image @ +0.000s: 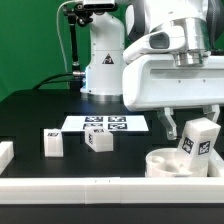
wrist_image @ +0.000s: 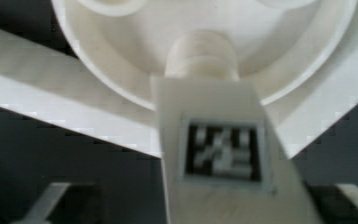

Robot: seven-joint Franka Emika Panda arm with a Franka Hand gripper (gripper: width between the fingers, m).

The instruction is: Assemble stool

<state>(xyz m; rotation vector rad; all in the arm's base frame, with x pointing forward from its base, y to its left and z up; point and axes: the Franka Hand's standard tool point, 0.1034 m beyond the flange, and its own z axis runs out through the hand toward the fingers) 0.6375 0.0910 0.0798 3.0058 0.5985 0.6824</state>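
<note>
Item 1. Front border rail [image: 100,186]: a long white bar along the nearest table edge. I see a short piece of the same rail [image: 5,153] at the exterior view's left.

Item 2. Seat [image: 170,165]: a round white disc lying flat just behind the front rail, at the exterior view's right. It also shows in the wrist view [wrist_image: 105,40].

Item 3. Leaning leg [image: 198,142]: a white block with its tag facing the camera, its lower end set into the seat's socket [wrist_image: 211,110].

Item 4. Gripper [image: 195,124]: directly over that leg, jaws parted and holding nothing. On my wrist feed the right finger [wrist_image: 51,205] is up against the leg, with a dark gap only on the left.

Item 5. Two loose legs on the black table [image: 40,110]: one [image: 53,143] toward the exterior view's left, the other [image: 98,140] near it, apart.

Item 6. Marker board [image: 108,124]: flat, just behind the loose legs.

Item 7. Arm's base [image: 100,65]: white, at the back, before a green backdrop [image: 30,40].
</note>
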